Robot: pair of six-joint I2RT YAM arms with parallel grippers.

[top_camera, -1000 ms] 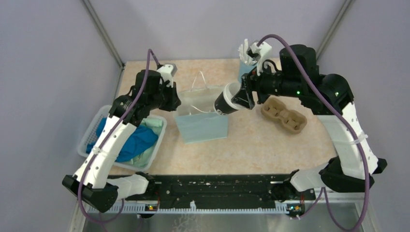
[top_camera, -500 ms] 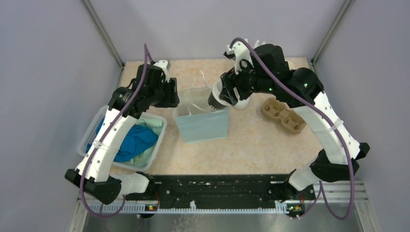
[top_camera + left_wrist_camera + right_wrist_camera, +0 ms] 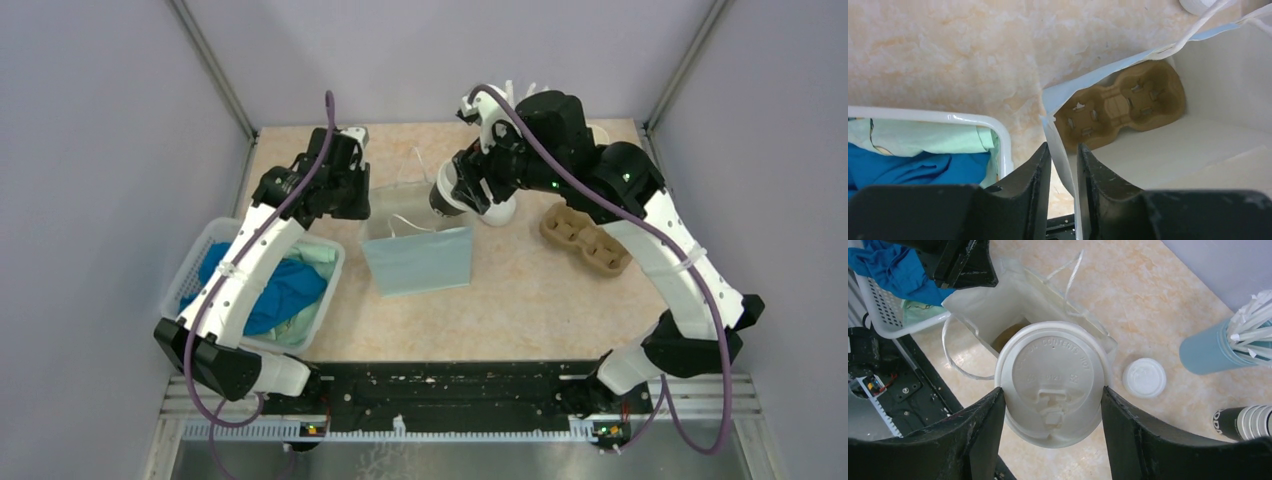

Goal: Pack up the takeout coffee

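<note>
The takeout coffee (image 3: 447, 193), dark-bodied with a white dome lid (image 3: 1053, 380), is held in my right gripper (image 3: 466, 188) just above the open mouth of the light blue paper bag (image 3: 418, 258). The right fingers (image 3: 980, 425) press the lid's rim from both sides. My left gripper (image 3: 350, 203) is closing around the bag's left wall (image 3: 1060, 135). In the left wrist view a brown cup carrier (image 3: 1120, 102) lies on the bag's white floor. The bag's string handles (image 3: 960, 362) hang loose.
A second brown cup carrier (image 3: 587, 237) lies right of the bag. A white basket (image 3: 185, 280) with blue and green cloth sits at the left. A loose white lid (image 3: 1144, 377), a blue holder of white sticks (image 3: 1210, 347) and a stack of lidless cups (image 3: 1245, 421) stand behind.
My right gripper has carried the coffee left, still tilted, over the bag's mouth. The left gripper has shifted slightly back, its fingers now parted around the bag's edge.
</note>
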